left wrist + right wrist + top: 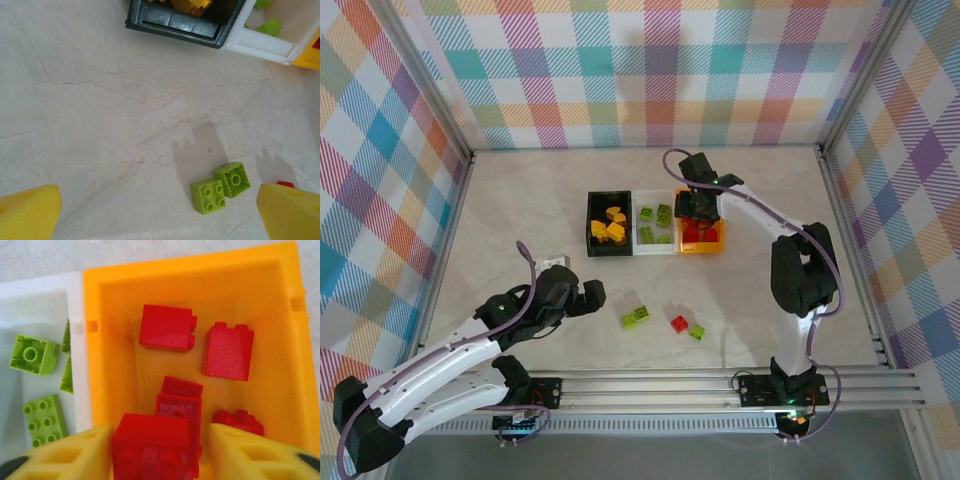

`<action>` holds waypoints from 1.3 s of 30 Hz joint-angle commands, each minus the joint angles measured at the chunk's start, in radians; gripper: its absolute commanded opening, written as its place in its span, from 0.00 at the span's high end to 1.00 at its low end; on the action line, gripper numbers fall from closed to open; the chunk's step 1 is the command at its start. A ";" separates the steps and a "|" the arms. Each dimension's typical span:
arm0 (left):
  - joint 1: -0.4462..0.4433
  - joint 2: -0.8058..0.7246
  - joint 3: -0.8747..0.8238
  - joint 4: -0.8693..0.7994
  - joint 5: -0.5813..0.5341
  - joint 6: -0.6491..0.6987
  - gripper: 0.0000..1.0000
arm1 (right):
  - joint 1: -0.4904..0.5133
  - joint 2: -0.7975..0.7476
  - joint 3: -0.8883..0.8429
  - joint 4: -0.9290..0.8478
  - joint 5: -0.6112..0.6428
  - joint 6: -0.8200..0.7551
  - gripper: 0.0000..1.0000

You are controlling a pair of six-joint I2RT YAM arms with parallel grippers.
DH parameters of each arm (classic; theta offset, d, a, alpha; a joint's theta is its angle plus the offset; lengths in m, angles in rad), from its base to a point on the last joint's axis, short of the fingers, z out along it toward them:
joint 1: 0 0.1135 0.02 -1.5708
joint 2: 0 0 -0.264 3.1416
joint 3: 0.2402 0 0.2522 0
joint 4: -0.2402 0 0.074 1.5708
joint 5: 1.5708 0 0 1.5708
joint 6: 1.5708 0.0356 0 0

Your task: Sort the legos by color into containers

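Right wrist: right end effector (pixel 159 442) half-open around red brick (pixel 150 447) above orange bin (pixel 107 340); left end effector (pixel 160 215) wide, empty.

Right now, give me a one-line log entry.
left gripper open, near two green bricks | right gripper over orange bin, red brick between fingers

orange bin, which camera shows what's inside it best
Right wrist view: it looks straight down into the orange bin, so the red bricks are large and separate. The top external view shows the bin small, with the right gripper over part of it. The left wrist view has one corner at its right edge.
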 commanded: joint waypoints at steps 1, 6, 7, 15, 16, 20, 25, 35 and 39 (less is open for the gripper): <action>-0.010 -0.019 -0.013 -0.037 -0.021 -0.012 0.00 | 0.001 -0.071 0.002 -0.028 0.001 -0.017 0.30; -0.010 -0.021 -0.011 -0.033 -0.032 -0.008 0.00 | 0.040 -0.269 -0.185 0.015 -0.064 -0.002 0.26; -0.010 -0.019 -0.011 -0.030 -0.032 -0.007 0.00 | 0.060 -0.313 -0.231 0.020 -0.077 0.000 0.26; -0.009 0.002 -0.011 -0.027 -0.039 -0.004 0.00 | 0.246 -0.470 -0.482 -0.016 -0.171 0.011 0.24; -0.009 0.004 -0.013 -0.028 -0.041 -0.007 0.00 | 0.268 -0.461 -0.498 -0.020 -0.178 0.010 0.24; -0.009 0.002 -0.019 -0.035 -0.047 -0.019 0.00 | 0.340 -0.382 -0.541 -0.025 -0.173 0.001 0.24; -0.009 -0.011 -0.021 -0.060 -0.058 -0.025 0.00 | 0.399 -0.327 -0.578 -0.021 -0.182 0.008 0.25; -0.008 -0.021 -0.039 -0.059 -0.058 -0.033 0.00 | 0.488 -0.263 -0.631 -0.042 -0.188 0.023 0.34; -0.008 -0.012 -0.028 -0.063 -0.061 -0.027 0.00 | 0.504 -0.238 -0.626 -0.047 -0.162 0.034 0.41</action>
